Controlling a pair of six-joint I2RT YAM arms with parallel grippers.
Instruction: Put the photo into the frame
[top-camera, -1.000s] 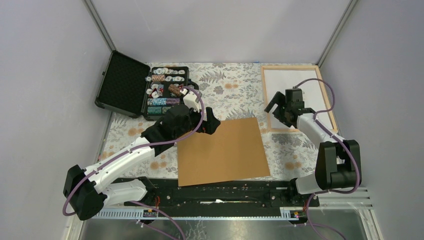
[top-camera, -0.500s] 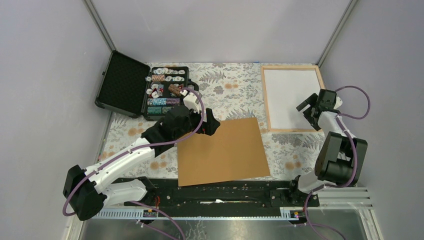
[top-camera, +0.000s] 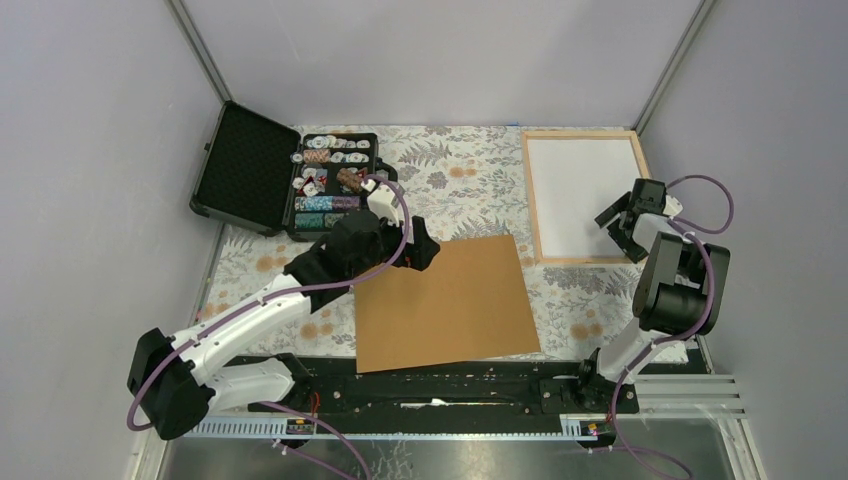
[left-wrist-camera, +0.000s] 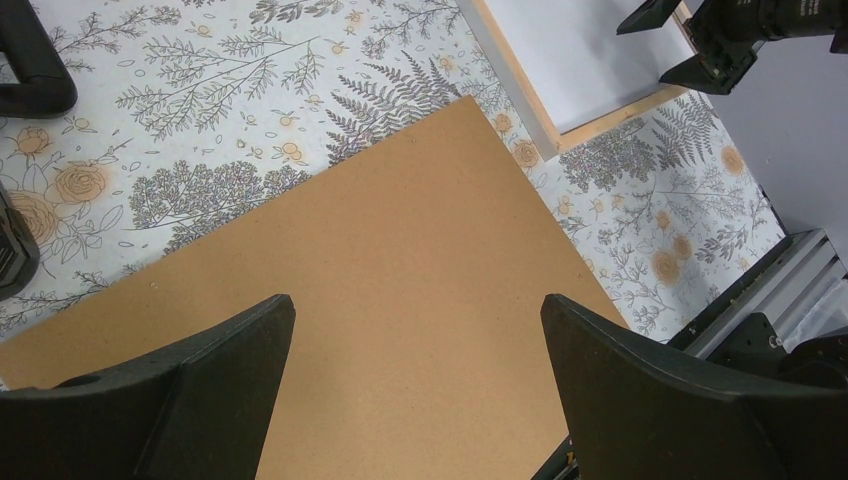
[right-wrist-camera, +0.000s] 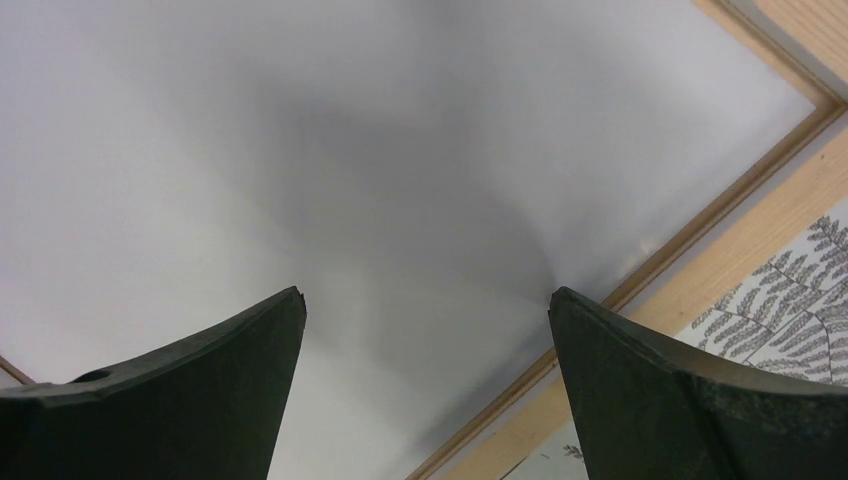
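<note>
The light-wood frame (top-camera: 530, 200) lies flat at the far right of the table. A plain white sheet, the photo's white back (top-camera: 585, 195), fills it; the picture side is hidden. My right gripper (top-camera: 621, 233) is open and empty, low over the frame's near right corner. In the right wrist view the white sheet (right-wrist-camera: 350, 180) and the wood rail (right-wrist-camera: 720, 230) lie under my open right gripper (right-wrist-camera: 427, 300). My left gripper (top-camera: 428, 245) is open and empty above the brown backing board (top-camera: 445, 305). In the left wrist view the left gripper (left-wrist-camera: 418, 310) hangs over the board (left-wrist-camera: 380, 250).
An open black case of poker chips (top-camera: 300, 175) stands at the far left. The floral tablecloth (top-camera: 460, 180) covers the table. Grey walls close in on both sides. The frame's corner (left-wrist-camera: 520, 85) and the right gripper (left-wrist-camera: 690, 40) also show in the left wrist view.
My right gripper has swung from the frame's near left part to its near right corner, and the arm has folded back. The left arm and the board have not moved.
</note>
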